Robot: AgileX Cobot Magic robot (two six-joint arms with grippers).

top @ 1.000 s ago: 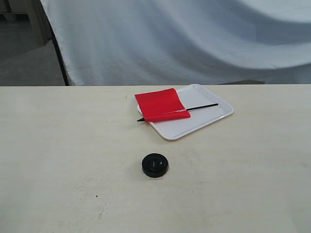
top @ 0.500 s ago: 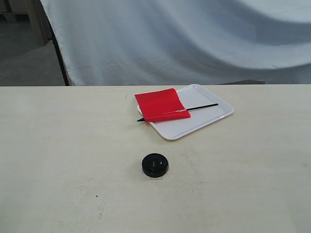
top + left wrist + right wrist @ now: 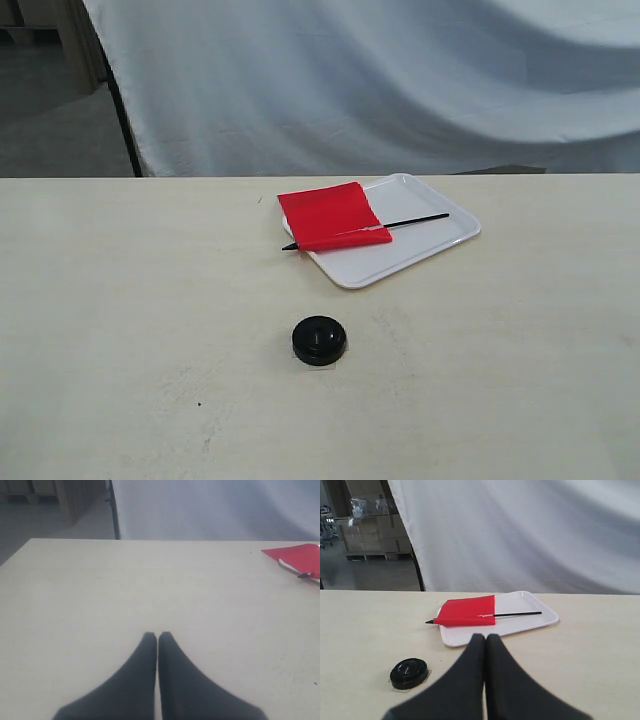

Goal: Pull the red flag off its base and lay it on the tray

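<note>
The red flag [image 3: 328, 216] lies flat across the white tray [image 3: 410, 250], its black stick running to the right and its pointed tip hanging over the tray's left rim. In the right wrist view the red flag [image 3: 467, 614] and the tray [image 3: 530, 622] sit just beyond my right gripper [image 3: 485, 637], which is shut and holds nothing. The black round base [image 3: 319, 340] stands alone on the table, nearer than the tray; the base [image 3: 408, 673] is empty. My left gripper [image 3: 157, 635] is shut over bare table, with a corner of the flag [image 3: 298, 560] far off.
A pale wooden table [image 3: 130, 300] carries everything. A white cloth backdrop [image 3: 400, 80] hangs behind its far edge. Cardboard boxes [image 3: 372, 535] stand on the floor beyond the table. Neither arm shows in the exterior view.
</note>
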